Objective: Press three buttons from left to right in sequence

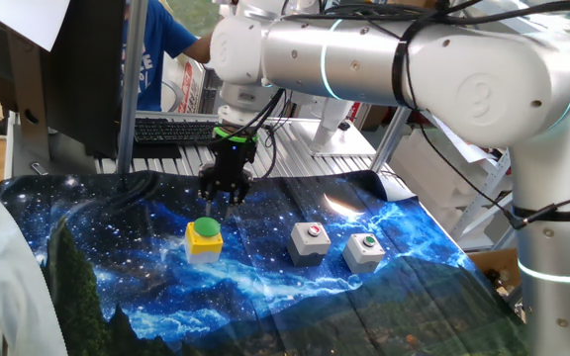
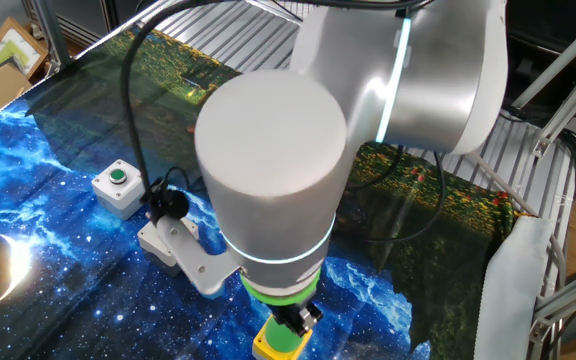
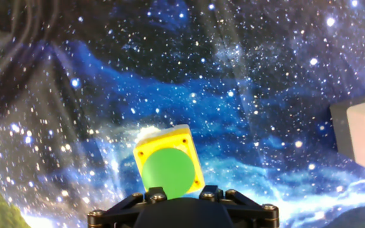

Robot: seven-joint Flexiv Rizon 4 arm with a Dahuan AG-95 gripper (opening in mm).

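Here the yellow box (image 1: 204, 240) wears a green dome cap (image 3: 168, 172); the pincer (image 1: 228, 194)'s state is unclear.

White rounded arm (image 1: 404, 59), cyan light rings, black cables; black gripper (image 1: 226, 193), green collar.

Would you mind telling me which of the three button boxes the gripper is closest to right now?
The yellow box with the big green dome cap, leftmost in the row. The gripper hangs just above it; the grey red-button box and grey green-button box sit farther right.
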